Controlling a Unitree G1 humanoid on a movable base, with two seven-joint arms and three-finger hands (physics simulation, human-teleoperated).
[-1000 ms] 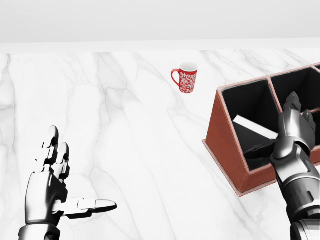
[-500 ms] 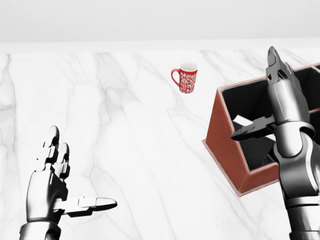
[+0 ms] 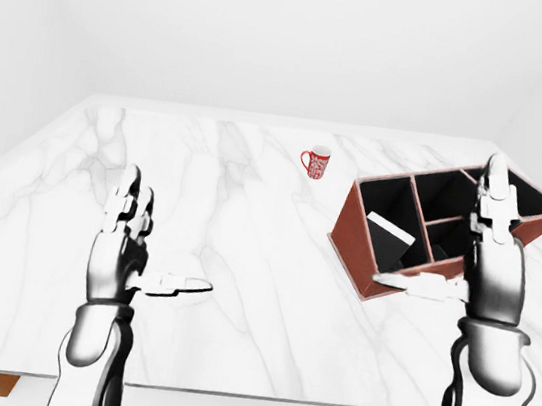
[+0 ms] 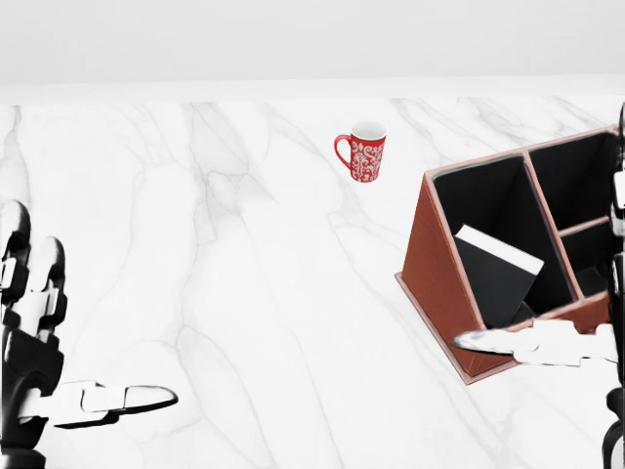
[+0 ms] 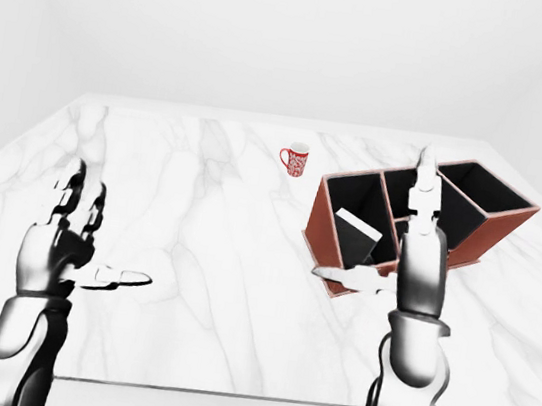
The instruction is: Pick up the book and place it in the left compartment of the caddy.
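withdrawn from the caddy [image 4: 444,264] since a second ago, the right hand [image 3: 490,264] now stands upright beside the box's near rim, fingers straight up and thumb jutting sideways, spread wide and holding nothing. the left hand [image 3: 121,248] has also drawn closer to the head camera, and is likewise raised and spread, thumb out, above bare marble near the bench's near-left area.

the book [image 4: 496,274], dark with a white page edge, leans tilted inside the caddy's left compartment, near the bench's right edge. no title shows on it.

a red mug [image 4: 362,152] with a white floral pattern, no words legible, stands well apart toward the far edge.

the marble bench [image 3: 250,210] lies open across its centre and left side, with broad room between the two hands.
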